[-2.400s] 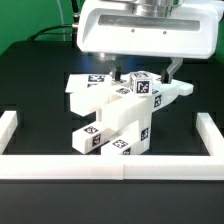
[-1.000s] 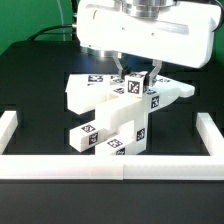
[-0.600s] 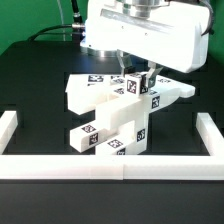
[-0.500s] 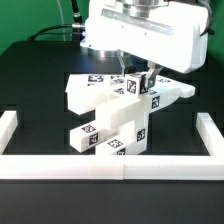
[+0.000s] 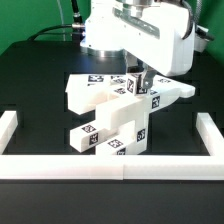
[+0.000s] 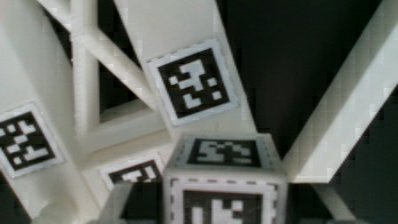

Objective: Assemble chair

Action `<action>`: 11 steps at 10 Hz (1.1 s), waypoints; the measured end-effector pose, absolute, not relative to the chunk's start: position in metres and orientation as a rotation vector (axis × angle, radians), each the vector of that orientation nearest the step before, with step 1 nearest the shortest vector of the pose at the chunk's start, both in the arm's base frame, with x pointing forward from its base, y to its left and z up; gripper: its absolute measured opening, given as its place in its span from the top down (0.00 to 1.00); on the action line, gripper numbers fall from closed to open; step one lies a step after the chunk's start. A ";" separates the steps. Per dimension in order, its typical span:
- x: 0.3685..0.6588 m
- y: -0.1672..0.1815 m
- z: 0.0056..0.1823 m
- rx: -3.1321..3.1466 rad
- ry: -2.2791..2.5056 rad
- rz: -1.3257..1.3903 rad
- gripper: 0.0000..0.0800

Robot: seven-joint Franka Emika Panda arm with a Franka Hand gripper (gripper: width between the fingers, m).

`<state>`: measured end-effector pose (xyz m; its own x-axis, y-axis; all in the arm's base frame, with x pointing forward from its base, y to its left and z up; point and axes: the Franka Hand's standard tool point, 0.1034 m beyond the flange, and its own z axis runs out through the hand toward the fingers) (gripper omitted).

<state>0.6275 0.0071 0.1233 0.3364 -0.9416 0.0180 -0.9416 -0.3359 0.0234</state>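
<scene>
The partly built white chair [image 5: 108, 122] stands in the middle of the black table, its slabs and frame bearing black-and-white tags. My gripper [image 5: 136, 80] hangs over its upper right part, shut on a small tagged block [image 5: 139, 88] that sits against the chair's top. In the wrist view the same block [image 6: 222, 152] fills the space between the dark fingers [image 6: 130, 204], with the gripper [image 6: 222, 206] clamped on its sides. Beyond it are the chair's white bars and a large tag [image 6: 192, 86]. The contact under the block is hidden.
A low white border wall [image 5: 100, 168] runs along the front, with side walls at the exterior view's left [image 5: 8, 128] and right [image 5: 212, 128]. A flat tagged white slab [image 5: 95, 81] forms the top of the chair. The robot's big white hand [image 5: 140, 35] covers the area above.
The hand has turned about its upright axis while staying over the same spot. The small block has turned with it between the fingers. The rest of the chair has shifted slightly to the left.
</scene>
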 end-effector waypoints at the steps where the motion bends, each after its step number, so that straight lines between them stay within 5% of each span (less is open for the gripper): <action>1: 0.627 0.007 0.123 2.559 -1.771 0.001 0.64; 2: 0.627 0.007 0.123 2.583 -1.734 0.001 0.38; 3: 0.626 0.008 0.123 2.607 -1.674 -0.003 0.38; 4: 0.626 0.008 0.123 2.681 -1.555 -0.004 0.23; 11: 0.627 0.006 0.123 3.011 -0.736 -0.010 0.19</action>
